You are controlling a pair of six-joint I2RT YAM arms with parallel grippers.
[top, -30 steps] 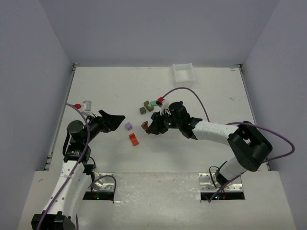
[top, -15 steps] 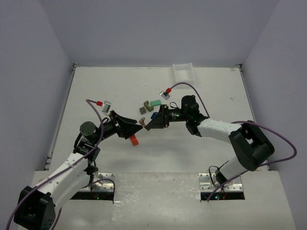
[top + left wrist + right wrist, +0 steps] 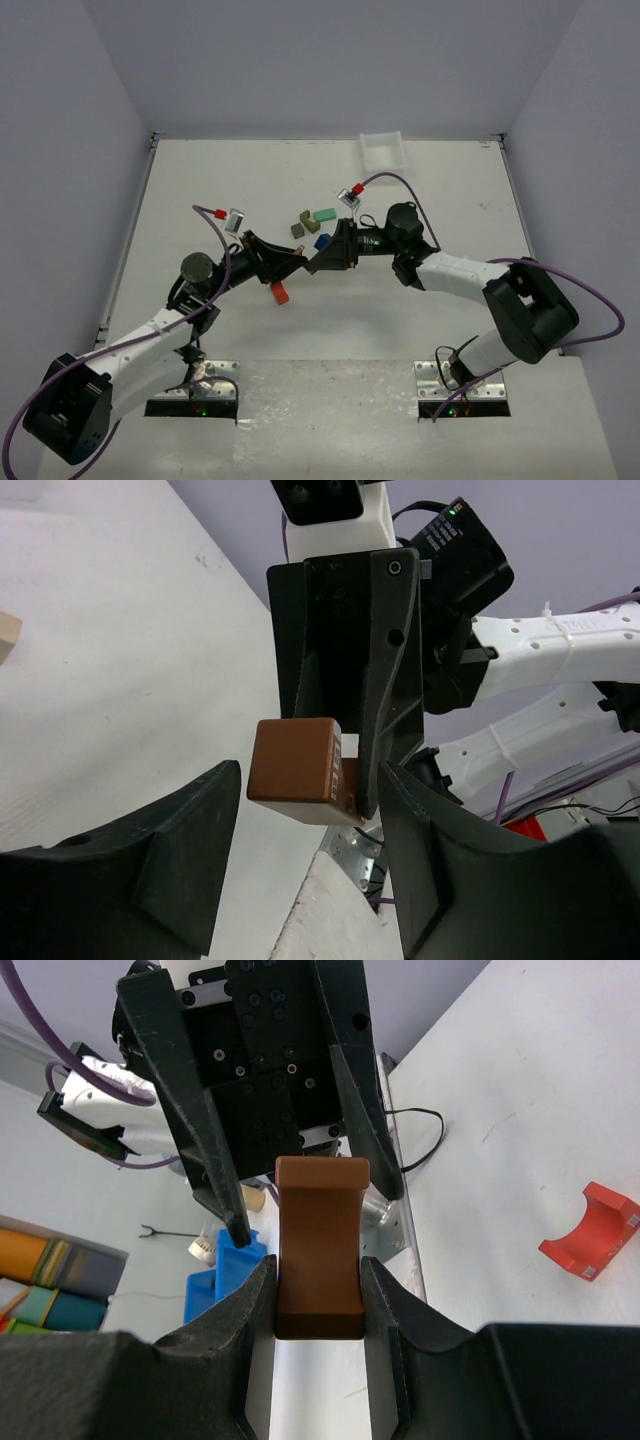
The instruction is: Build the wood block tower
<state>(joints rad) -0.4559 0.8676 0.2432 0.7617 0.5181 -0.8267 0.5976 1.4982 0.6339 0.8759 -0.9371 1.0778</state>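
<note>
My right gripper [image 3: 318, 262] is shut on a brown block [image 3: 304, 261] with a curved notch and holds it above the table, pointing left. The right wrist view shows the block [image 3: 318, 1260] clamped between the right gripper's [image 3: 318, 1295] pads. My left gripper [image 3: 291, 263] faces it, open, with its fingers [image 3: 190, 1130] flanking the block's far end. In the left wrist view the block [image 3: 296, 761] sits just ahead of the open left gripper [image 3: 310, 850]. A red-orange arch block [image 3: 279, 292] lies below them. No stacked tower shows.
Green [image 3: 324, 214], olive [image 3: 311, 223], dark olive [image 3: 297, 230] and blue [image 3: 322, 241] blocks lie in a cluster behind the grippers. A white tray [image 3: 383, 150] stands at the table's far edge. A beige block [image 3: 8, 635] shows at the left wrist view's edge.
My left arm has swung right and closed in on the right gripper. My right gripper has lifted the brown block and turned it toward the left gripper. The purple block is now hidden.
</note>
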